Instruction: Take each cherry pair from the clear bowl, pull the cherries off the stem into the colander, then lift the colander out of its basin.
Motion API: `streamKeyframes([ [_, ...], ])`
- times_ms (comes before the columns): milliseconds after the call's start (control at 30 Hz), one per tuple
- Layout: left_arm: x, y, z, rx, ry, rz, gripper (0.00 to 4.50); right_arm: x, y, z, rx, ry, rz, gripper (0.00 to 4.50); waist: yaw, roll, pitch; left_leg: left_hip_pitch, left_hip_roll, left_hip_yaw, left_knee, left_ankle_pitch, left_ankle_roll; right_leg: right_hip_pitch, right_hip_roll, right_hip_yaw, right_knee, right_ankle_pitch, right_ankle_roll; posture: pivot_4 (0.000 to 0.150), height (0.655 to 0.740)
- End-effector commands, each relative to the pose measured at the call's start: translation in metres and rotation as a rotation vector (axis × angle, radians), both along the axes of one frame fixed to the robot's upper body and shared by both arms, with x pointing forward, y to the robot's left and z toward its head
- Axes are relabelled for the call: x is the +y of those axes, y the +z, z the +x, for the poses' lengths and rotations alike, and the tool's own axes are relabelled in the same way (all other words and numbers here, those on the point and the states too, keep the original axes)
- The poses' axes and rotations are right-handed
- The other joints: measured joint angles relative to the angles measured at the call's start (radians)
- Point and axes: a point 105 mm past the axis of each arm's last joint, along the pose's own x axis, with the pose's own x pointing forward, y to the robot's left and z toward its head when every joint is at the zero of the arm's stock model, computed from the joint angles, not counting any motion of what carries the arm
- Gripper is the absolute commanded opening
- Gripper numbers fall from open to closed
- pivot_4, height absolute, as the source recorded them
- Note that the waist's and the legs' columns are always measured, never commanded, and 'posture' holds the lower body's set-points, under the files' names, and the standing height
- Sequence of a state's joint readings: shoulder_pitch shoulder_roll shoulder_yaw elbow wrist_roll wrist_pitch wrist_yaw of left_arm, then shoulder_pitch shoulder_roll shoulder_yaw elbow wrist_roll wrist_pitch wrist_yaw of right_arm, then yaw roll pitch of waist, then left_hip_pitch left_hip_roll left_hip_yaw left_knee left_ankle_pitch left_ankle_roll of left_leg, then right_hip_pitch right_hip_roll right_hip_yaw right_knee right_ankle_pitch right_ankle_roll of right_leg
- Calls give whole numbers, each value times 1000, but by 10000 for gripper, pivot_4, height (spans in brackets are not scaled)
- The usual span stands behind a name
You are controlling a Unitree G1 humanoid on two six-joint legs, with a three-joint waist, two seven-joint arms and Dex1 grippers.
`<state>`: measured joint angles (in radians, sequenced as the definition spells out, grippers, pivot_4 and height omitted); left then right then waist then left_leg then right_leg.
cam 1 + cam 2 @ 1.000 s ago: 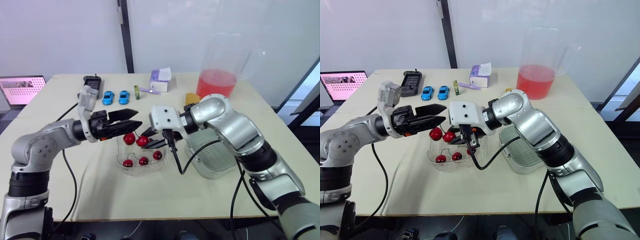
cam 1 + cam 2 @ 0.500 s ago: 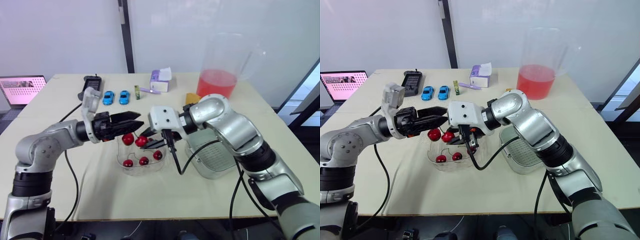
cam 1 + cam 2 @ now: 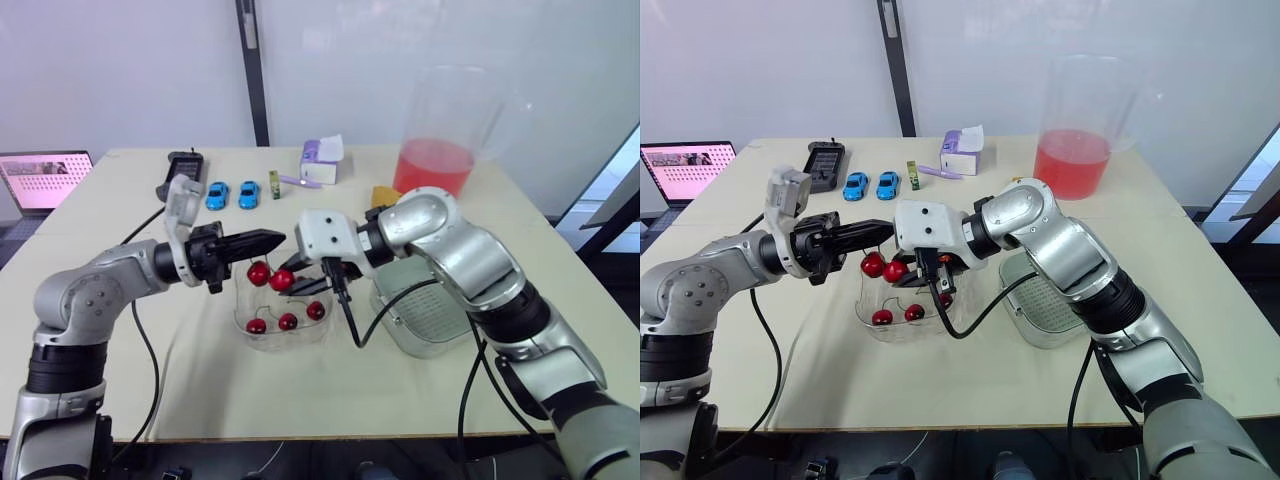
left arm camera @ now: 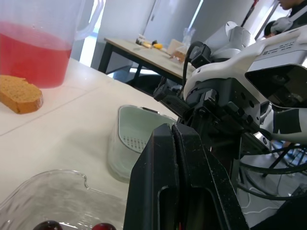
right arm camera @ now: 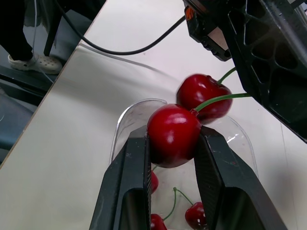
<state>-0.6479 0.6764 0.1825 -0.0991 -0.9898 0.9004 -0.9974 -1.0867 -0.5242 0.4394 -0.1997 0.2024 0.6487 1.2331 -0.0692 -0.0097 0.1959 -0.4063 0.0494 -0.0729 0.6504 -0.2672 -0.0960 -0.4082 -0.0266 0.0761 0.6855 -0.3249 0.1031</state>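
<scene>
A cherry pair hangs above the clear bowl (image 3: 283,325). My right gripper (image 5: 172,139) is shut on one cherry (image 5: 173,135) of it. The second cherry (image 5: 204,96) hangs free just behind. Their green stem (image 5: 218,99) runs into the closed fingers of my left gripper (image 3: 283,237), which comes in from the left and is shut on the stem. Four more cherries (image 3: 287,322) lie in the bowl. The pale colander (image 3: 425,310) sits in its basin to the right of the bowl, under my right forearm.
A big pitcher of red liquid (image 3: 440,140) stands at the back right, with a piece of bread (image 3: 383,196) near it. Two blue toy cars (image 3: 217,194), a tissue box (image 3: 320,160), a black device (image 3: 180,170) and a laptop (image 3: 40,178) sit at the back left.
My left gripper's fingers have closed from wide open onto the stem. The right gripper has kept its hold on the cherry in the same place.
</scene>
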Motion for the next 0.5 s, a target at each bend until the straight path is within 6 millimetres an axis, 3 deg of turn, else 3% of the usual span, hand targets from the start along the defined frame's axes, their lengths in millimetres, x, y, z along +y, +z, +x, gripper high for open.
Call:
streamKeyframes([
  [33, 1, 14, -4, -73, 10, -9, 25, 2, 13, -2, -41, 13, 16, 12738, 0, 0, 0, 0, 0, 0, 0, 0, 0, 0, 0, 0, 0, 0, 0, 1500, 7400],
  [67, 1, 14, -4, -74, 11, -10, 0, 2, 12, -2, -5, 5, 20, 18262, 0, 0, 0, 0, 0, 0, 0, 0, 0, 0, 0, 0, 0, 0, 0, 1500, 7400],
  [100, 1, 14, -4, -76, 13, -11, 0, 1, 13, -3, 25, -1, 24, 20193, 0, 0, 0, 0, 0, 0, 0, 0, 0, 0, 0, 0, 0, 0, 0, 1500, 7400],
  [267, 1, 16, -4, -83, 16, -24, 0, -4, 19, 2, 141, -66, 29, 44312, 0, 0, 0, 0, 0, 0, 0, 0, 0, 0, 0, 0, 0, 0, 0, 1500, 7400],
  [500, 9, 35, -9, -124, 35, -120, 0, -43, 43, 18, 256, -214, 127, 44745, 2, 0, 0, 0, 0, -1, 0, 0, 0, 0, -1, -1, 0, 0, 0, 1500, 7400],
])
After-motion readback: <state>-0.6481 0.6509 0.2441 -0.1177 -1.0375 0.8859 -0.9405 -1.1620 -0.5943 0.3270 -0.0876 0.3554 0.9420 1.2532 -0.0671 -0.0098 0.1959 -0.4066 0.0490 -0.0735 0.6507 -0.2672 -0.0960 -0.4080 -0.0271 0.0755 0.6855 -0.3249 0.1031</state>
